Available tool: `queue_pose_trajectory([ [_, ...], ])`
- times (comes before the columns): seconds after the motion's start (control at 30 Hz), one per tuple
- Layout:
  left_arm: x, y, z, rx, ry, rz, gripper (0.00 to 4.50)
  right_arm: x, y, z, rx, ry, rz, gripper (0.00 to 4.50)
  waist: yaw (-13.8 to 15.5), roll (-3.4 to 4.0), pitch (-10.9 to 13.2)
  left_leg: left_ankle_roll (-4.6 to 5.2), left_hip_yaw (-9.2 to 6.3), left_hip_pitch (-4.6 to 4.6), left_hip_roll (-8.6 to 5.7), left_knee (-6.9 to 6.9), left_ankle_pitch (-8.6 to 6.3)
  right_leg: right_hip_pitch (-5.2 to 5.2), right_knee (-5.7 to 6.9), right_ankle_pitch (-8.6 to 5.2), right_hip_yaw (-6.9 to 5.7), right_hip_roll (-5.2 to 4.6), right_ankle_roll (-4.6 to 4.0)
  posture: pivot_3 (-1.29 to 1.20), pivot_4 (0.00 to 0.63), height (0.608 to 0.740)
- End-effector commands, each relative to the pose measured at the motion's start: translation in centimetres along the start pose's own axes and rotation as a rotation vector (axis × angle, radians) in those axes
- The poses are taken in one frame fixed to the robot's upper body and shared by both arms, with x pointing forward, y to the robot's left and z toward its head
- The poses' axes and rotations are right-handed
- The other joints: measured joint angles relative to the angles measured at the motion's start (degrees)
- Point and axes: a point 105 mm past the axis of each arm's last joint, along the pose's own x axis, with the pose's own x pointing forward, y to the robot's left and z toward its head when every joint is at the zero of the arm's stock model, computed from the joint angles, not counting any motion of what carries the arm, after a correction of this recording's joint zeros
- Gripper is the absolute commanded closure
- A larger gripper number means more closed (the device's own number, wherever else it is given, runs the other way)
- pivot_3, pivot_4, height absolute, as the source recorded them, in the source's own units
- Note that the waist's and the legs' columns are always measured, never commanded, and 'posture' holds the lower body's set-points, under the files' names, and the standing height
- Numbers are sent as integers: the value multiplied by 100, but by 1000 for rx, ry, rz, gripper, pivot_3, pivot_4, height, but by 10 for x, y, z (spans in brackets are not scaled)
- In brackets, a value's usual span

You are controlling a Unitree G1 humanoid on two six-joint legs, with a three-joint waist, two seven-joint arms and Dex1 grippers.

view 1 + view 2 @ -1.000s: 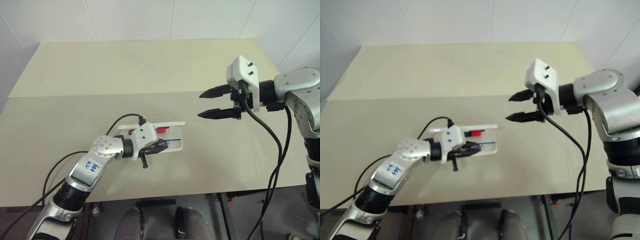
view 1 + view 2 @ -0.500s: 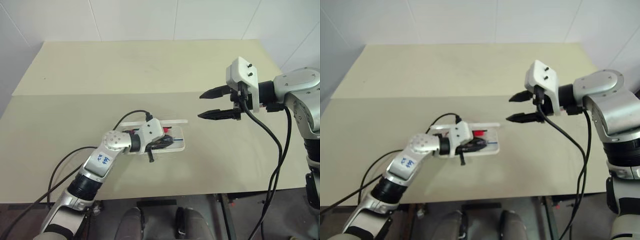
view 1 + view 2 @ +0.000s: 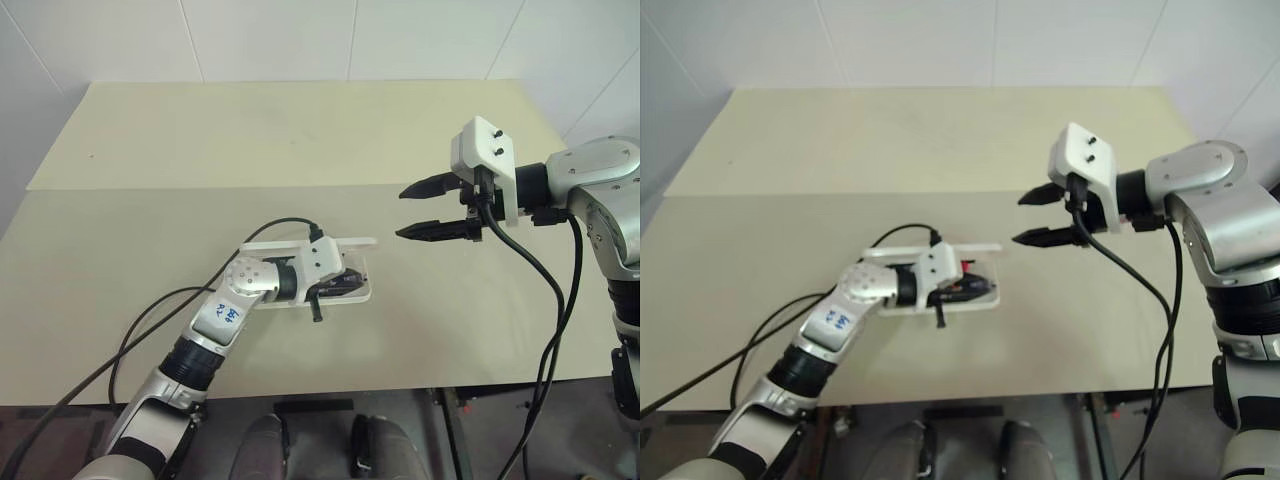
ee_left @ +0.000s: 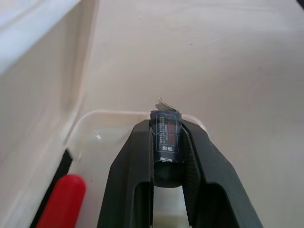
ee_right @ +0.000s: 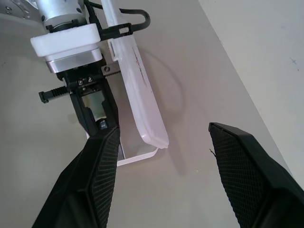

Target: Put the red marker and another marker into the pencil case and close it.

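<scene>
The white pencil case lies open at the table's near middle, its lid standing up on the far side. My left gripper reaches in over the tray, shut on another marker; a dark barrel with a printed label shows between the fingers, its tip near the tray's rounded end corner. The red marker lies in the tray beside the lid wall. My right gripper hangs open in the air to the right of the case, well above the table, holding nothing.
A black cable loops from my left wrist over the table behind the case. The beige table stretches far beyond the case, with its front edge close below.
My left gripper has slid to the right along the open case, carrying the marker toward the tray's right end. The right gripper has stayed where it was.
</scene>
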Motion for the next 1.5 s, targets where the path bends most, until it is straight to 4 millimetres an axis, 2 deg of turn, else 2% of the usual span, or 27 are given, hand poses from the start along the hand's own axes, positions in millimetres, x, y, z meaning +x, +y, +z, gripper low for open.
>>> queue_pose_trajectory([
  [0.03,3,-1,7,49,-17,-25,4085,-7,0,8,-47,-3,-27,1351,0,0,0,0,0,0,0,0,0,0,0,0,0,0,0,0,150,740],
  [0.13,4,0,2,74,6,-20,4085,-7,0,8,-46,-3,-28,1351,-1,0,0,0,0,1,0,0,0,0,1,0,0,0,0,0,150,740],
  [0.53,5,5,-1,67,-11,23,139,-7,0,8,-44,-2,-27,1351,7,0,0,1,1,-1,0,2,-1,1,-2,0,0,0,0,0,150,740],
  [0.57,5,5,0,64,-16,24,34,-7,0,8,-45,-2,-26,1351,7,0,0,1,1,-1,0,2,-1,1,-2,0,0,0,0,0,150,740],
  [0.87,5,4,4,68,-27,23,34,-7,-1,10,-44,-14,-29,1351,4,0,0,2,1,-1,0,3,-1,1,0,0,0,0,0,0,150,740],
  [1.03,7,2,14,19,-81,17,34,-7,-4,12,-43,-21,-39,1351,6,0,0,2,1,-1,0,3,-1,1,0,0,0,-1,0,0,150,740],
  [1.13,7,3,17,5,-95,23,643,-7,-5,13,-43,-26,-40,1351,4,0,0,2,1,-1,0,3,-1,1,1,0,0,-1,0,0,150,740],
  [1.2,6,3,19,-4,-102,21,1241,-7,-5,13,-42,-28,-39,1351,2,0,0,2,1,0,0,3,-1,1,1,0,0,0,0,0,150,740],
  [1.5,4,2,23,-9,-102,22,4278,-6,-4,14,-41,-31,-32,1351,1,0,0,2,1,0,0,3,-1,1,1,0,0,0,0,0,150,740],
])
